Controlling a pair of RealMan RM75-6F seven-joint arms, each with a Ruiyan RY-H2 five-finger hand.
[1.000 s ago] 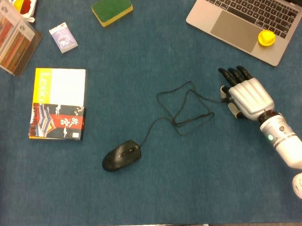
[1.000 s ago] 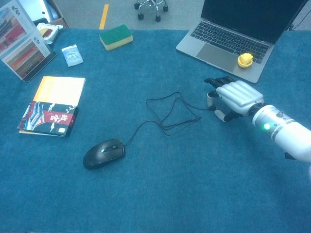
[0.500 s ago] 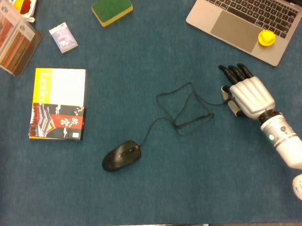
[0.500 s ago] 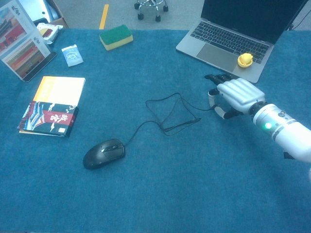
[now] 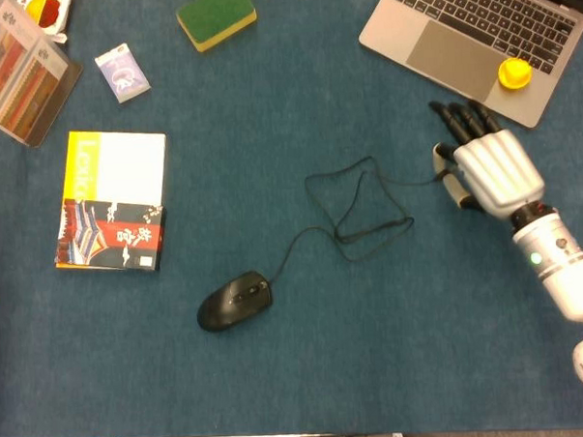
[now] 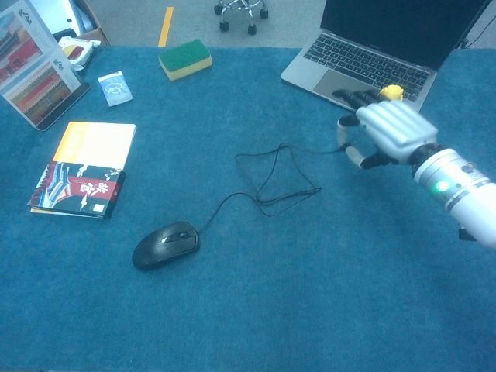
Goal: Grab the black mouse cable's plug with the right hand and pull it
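Far left: a picture stand [image 5: 15,81] leans at the table edge; beside it a yellow book [image 5: 115,199] lies flat, its long side running away from me.
Small packet: a white packet [image 5: 122,73] sits just above the book.
Sponge: a green and yellow sponge [image 5: 216,17] lies near the far edge.
Mouse: the black mouse [image 5: 234,300] rests on the blue cloth, nose pointing right and slightly away.
Cable: the black cable [image 5: 354,208] rises from the mouse, loops loosely mid-table, then runs rightward to my hand.
Plug: the plug [image 6: 342,146] sits at my thumb; its long axis seems to follow the cable, left to right, though it is mostly hidden.
My right hand [image 5: 491,169]: palm down, thumb and finger pinching the plug, other fingers stretched toward the laptop [image 5: 477,38].
Laptop: open, with a yellow toy [image 5: 514,72] on its palm rest.
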